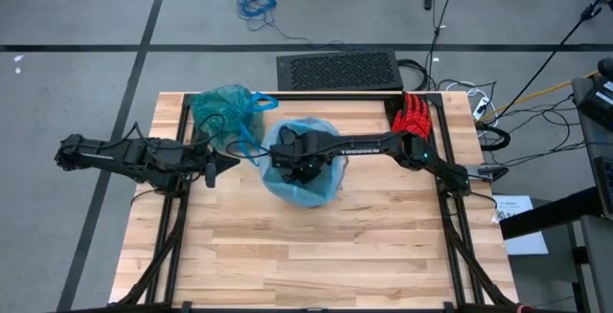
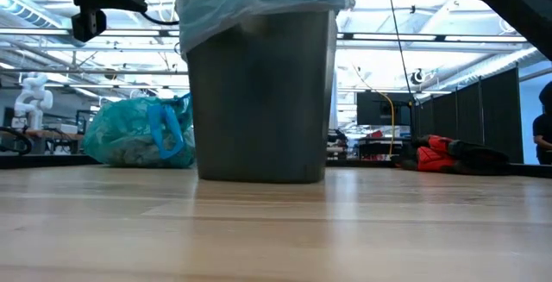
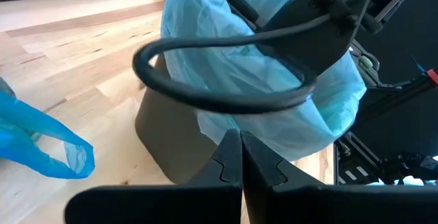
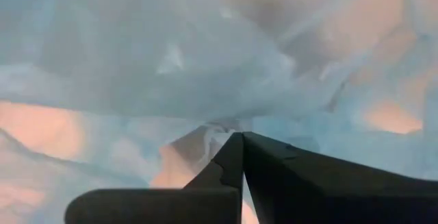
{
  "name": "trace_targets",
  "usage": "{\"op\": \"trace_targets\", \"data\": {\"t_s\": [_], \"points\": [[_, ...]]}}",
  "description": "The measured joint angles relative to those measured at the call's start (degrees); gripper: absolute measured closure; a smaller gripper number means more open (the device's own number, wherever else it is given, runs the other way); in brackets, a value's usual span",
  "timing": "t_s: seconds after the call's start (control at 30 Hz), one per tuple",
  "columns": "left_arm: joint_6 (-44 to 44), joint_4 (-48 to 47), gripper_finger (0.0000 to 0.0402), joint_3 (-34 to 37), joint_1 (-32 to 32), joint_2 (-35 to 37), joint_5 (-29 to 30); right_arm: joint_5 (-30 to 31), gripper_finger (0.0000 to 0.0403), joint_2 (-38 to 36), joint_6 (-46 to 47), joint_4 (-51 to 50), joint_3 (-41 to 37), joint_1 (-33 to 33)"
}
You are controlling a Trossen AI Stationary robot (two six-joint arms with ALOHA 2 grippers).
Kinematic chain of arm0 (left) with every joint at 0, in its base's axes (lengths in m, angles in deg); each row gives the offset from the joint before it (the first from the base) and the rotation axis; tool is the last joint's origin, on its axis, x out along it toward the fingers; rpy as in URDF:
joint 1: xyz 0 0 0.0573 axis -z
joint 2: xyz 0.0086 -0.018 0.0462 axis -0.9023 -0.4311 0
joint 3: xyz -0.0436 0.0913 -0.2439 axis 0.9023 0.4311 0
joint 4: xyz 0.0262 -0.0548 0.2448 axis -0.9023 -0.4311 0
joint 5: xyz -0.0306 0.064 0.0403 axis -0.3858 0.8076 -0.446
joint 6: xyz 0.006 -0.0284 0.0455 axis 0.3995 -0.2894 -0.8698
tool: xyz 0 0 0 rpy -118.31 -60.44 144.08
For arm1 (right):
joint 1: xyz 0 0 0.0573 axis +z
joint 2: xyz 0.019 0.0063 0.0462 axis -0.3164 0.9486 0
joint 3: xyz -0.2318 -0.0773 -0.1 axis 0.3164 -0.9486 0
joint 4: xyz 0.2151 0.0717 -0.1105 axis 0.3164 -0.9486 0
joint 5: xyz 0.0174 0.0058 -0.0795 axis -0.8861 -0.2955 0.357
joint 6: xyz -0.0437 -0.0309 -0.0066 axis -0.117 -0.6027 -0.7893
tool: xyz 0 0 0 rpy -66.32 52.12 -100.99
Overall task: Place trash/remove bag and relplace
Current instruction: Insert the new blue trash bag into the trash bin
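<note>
High view: you see one dark grey bin (image 1: 303, 181) at the table (image 1: 316, 256) centre, lined with one pale sky-blue bag (image 1: 326, 187). The right gripper (image 1: 299, 163) points down into its mouth. The left gripper (image 1: 230, 161) hovers just left of the bin, jaws closed, holding nothing. One teal-green bag (image 1: 222, 109) with blue handle loops (image 1: 261, 103) lies at the far left of the table. One red glove (image 1: 413, 117) lies at the far right edge.

Low view: the filled teal-green bag rests on the table left of the bin, apart from it.

Left wrist view: your left jaws meet, empty, beside the bin.

Right wrist view: the right jaws are closed inside the pale liner; whether they pinch the plastic cannot be told.
</note>
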State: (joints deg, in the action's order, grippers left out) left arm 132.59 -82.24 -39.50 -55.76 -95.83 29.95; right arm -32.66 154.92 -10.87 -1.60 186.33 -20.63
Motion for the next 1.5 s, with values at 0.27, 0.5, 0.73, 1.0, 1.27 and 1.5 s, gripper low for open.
{"op": "trace_targets", "data": {"t_s": [0.27, 0.5, 0.73, 1.0, 1.27, 1.5], "points": [[0.0, -0.2, 0.0402, 0.0, 0.0, 0.0, 0.0, -0.3, 0.0403, -0.1, 0.7, -3.4, 1.1, 0.1], [0.4, -2.1, 0.0402, 0.0, 0.0, 0.0, 0.0, -7.1, 0.0403, -2.1, 4.1, -5.0, 1.1, 0.8], [0.4, -2.8, 0.0402, 0.0, 0.0, 0.0, 0.0, -6.3, 0.0403, -4.0, 6.2, -3.8, 1.1, 1.4], [0.6, -3.9, 0.0402, 0.0, 0.0, 0.0, 0.0, -3.1, 0.0403, -5.6, 4.1, -7.1, 1.2, 2.7], [0.5, -4.4, 0.0402, 0.0, 0.0, 0.0, 0.0, -1.7, 0.0403, -7.3, 6.5, -7.0, 1.3, 3.8], [0.5, -3.8, 0.0402, 0.0, 0.0, 0.0, -0.8, 1.9, 0.0403, -8.9, 9.1, -6.9, 1.4, 4.6]]}}
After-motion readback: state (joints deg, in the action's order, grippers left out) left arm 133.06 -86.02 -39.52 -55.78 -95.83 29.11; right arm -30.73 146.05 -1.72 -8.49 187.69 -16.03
